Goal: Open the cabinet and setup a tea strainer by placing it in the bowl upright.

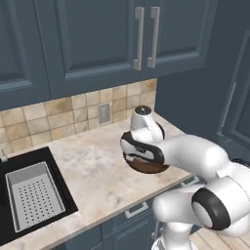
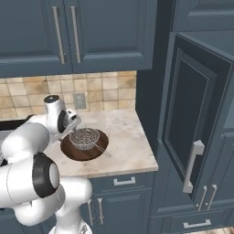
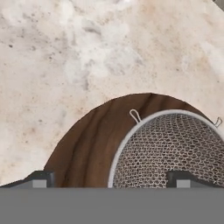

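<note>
The dark brown wooden bowl [image 2: 73, 151] rests on the counter near its right end, and the silver mesh tea strainer [image 2: 84, 137] sits upright inside it. The strainer's thin wire handle [image 2: 103, 150] reaches over the bowl's right rim. My gripper [image 2: 74, 122] hangs just above and to the left of the strainer, open and holding nothing. In the hand view the gripper [image 3: 113, 179] spans the bowl [image 3: 87, 140] and the strainer [image 3: 175, 148], with its fingertips [image 3: 41, 179] set wide apart. The tall cabinet's door [image 2: 194, 109] stands swung open at the right. My arm hides most of the bowl [image 1: 146, 168] in the left base view.
A black sink with a grey perforated tray [image 1: 31, 195] lies at the counter's left. Shorter blue wall cabinets [image 1: 97, 39] hang above the tiled backsplash, which carries an outlet [image 1: 103, 113]. Drawers [image 2: 124, 181] sit under the marble counter [image 1: 93, 166]. The open door juts out at the right.
</note>
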You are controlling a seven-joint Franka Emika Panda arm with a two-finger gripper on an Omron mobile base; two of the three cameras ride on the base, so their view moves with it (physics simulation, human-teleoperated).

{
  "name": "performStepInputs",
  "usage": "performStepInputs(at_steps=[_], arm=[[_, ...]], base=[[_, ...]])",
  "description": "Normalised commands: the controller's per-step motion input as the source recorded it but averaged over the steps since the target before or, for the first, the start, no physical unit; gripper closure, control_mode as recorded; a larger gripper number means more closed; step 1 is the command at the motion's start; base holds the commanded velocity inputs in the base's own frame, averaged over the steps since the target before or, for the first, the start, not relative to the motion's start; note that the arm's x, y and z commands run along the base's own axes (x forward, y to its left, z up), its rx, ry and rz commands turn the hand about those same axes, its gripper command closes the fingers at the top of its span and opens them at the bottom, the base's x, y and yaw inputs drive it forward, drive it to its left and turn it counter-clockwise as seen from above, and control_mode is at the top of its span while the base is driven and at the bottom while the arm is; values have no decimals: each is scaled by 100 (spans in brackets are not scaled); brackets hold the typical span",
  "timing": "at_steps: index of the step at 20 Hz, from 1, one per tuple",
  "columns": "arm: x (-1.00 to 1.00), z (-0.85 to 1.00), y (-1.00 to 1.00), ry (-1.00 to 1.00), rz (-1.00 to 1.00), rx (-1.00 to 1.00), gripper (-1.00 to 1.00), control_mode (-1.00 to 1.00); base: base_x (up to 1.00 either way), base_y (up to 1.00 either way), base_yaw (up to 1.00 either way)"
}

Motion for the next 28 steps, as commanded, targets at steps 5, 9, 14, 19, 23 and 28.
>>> performStepInputs(at_steps=[5, 9, 14, 19, 23, 28], arm=[[-11, 32, -11, 5, 0, 0, -100, -100], [-35, 38, -47, 1, -6, 1, -100, -100], [-67, 37, -56, 0, -22, 2, -100, -100], [-85, 46, -50, -3, -24, 4, -100, -100], [-92, 65, -30, -8, -23, 6, -100, -100], [-77, 89, -2, -10, -22, 9, -100, -100]], base=[[0, 0, 0], [0, 0, 0], [0, 0, 0], [0, 0, 0], [0, 0, 0], [0, 0, 0]])
